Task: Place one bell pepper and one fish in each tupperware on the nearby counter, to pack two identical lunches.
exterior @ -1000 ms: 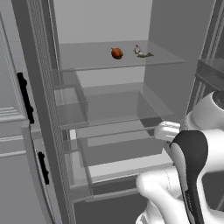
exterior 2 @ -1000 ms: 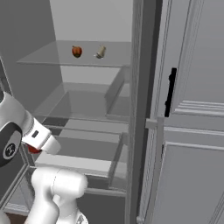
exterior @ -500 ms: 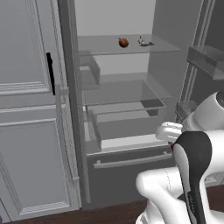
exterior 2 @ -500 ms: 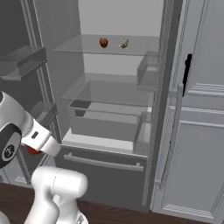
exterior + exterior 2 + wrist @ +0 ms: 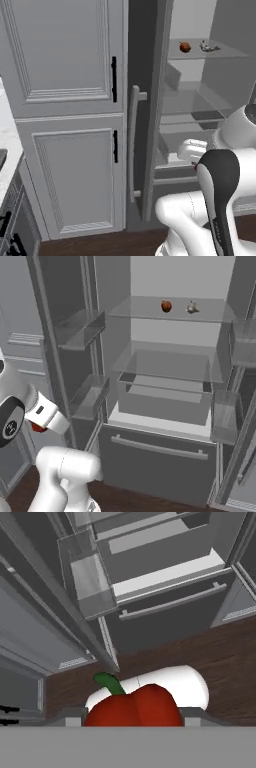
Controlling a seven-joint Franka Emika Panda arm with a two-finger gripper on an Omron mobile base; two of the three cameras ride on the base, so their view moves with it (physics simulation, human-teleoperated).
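the gripper (image 5: 132,724) is clenched on a bright red bell pepper (image 5: 132,708), held low above the wooden floor (image 5: 220,657). a darker pepper (image 5: 166,305) and a fish (image 5: 191,307) lie near the middle of the upper fridge shelf (image 5: 145,312).

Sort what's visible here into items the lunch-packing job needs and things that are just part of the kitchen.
Job items:
- bright red bell pepper, held in the gripper
- darker bell pepper on the fridge shelf
- fish beside it

Just kitchen:
- fridge drawer
- cabinet doors
- wooden floor
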